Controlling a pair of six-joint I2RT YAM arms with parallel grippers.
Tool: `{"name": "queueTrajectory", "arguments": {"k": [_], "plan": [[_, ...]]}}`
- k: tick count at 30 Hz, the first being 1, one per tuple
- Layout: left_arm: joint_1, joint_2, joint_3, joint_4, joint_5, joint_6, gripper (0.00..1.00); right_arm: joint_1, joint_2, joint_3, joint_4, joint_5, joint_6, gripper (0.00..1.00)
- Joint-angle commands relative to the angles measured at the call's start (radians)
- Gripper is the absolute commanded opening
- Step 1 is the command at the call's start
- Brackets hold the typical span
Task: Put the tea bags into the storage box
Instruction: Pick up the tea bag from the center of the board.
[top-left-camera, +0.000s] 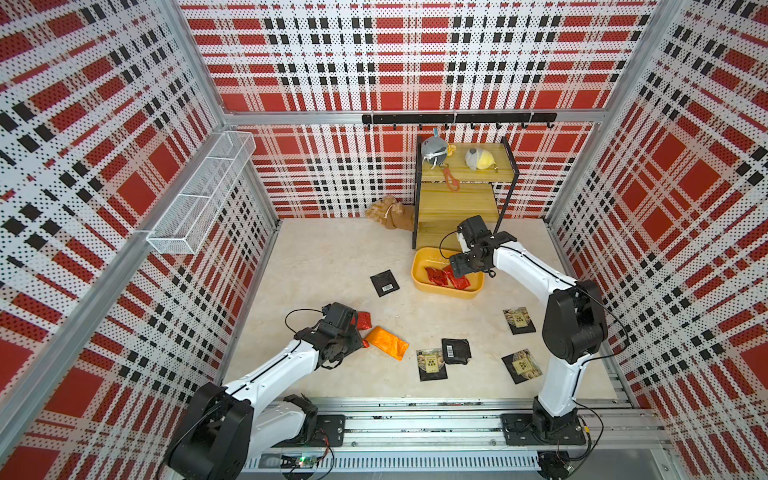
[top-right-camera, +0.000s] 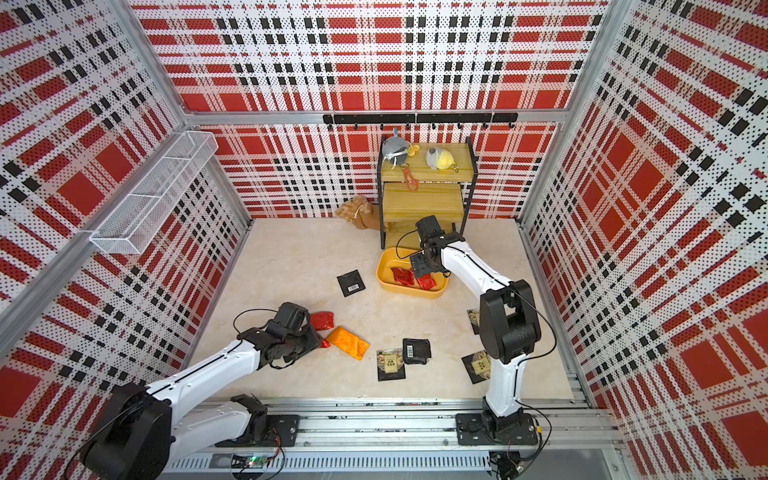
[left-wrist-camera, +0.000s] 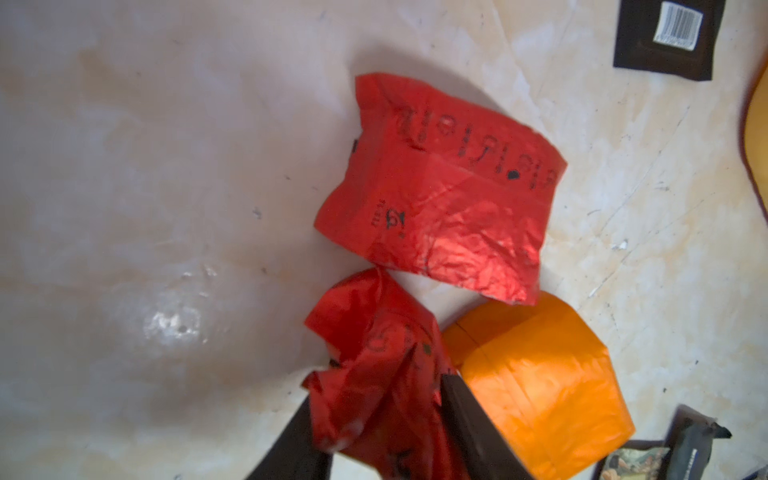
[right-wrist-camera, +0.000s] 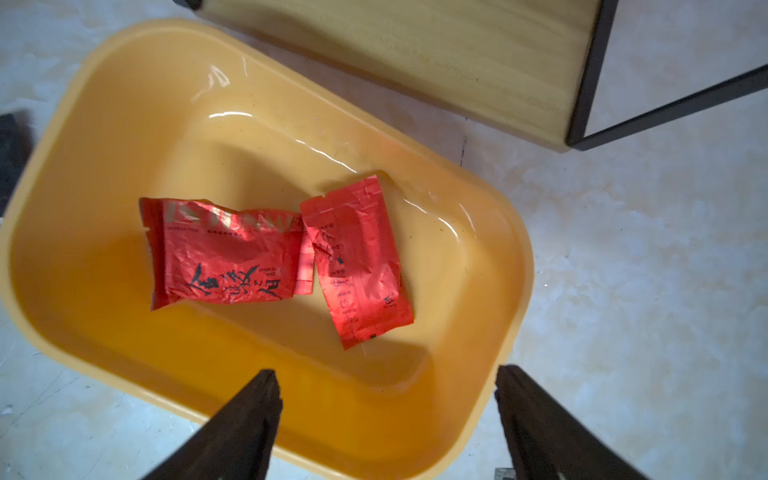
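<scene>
Tea bags, small flat foil sachets, lie in two places. A crinkled red sachet (right-wrist-camera: 228, 253) and a second red sachet (right-wrist-camera: 357, 262) sit touching on the floor of the shallow yellow plastic storage box (right-wrist-camera: 124, 124). This box stands on the pale marbled counter (top-left-camera: 332, 270), just in front of a wooden shelf rack (top-left-camera: 457, 199).

The right pincer (right-wrist-camera: 384, 374) hangs above the box's rim, jaws spread wide with nothing between them. The left pincer (left-wrist-camera: 380, 395) is low over the counter, pinching a crumpled red sachet (left-wrist-camera: 374, 340) bunched between its dark fingers (left-wrist-camera: 473, 419). Just beside it lie a flat red sachet (left-wrist-camera: 440, 195) and an orange foil sachet (left-wrist-camera: 540, 374).

A black sachet with a white barcode (top-left-camera: 384, 282) lies alone near the box. Between the arms, a rumpled black barcode sachet (top-left-camera: 456, 351) lies just beside a black sachet with a yellowish pictured label (top-left-camera: 431, 363). A similar labelled sachet (top-left-camera: 521, 365) and a third labelled sachet (top-left-camera: 518, 320) lie near the right arm.
</scene>
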Motion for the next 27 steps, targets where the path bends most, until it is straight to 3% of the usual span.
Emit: {"name": "queueTrajectory", "arguments": {"k": [1, 13, 16, 21, 27], "plan": [[-0.009, -0.016, 0.0, 0.013, 0.016, 0.012, 0.44, -0.004, -0.051, 0.036, -0.004, 0.018, 0.022, 0.88], [-0.016, -0.105, 0.126, -0.1, 0.037, 0.009, 0.44, -0.012, -0.187, -0.061, -0.018, 0.095, 0.117, 0.9], [-0.019, -0.08, 0.185, -0.099, 0.07, 0.015, 0.44, -0.029, -0.256, -0.12, -0.021, 0.125, 0.182, 0.95], [-0.02, 0.048, 0.342, -0.07, 0.085, 0.075, 0.44, -0.106, -0.377, -0.228, -0.044, 0.103, 0.281, 0.98], [-0.04, 0.31, 0.579, 0.045, 0.113, 0.142, 0.44, -0.228, -0.493, -0.411, -0.014, -0.053, 0.408, 0.98]]}}
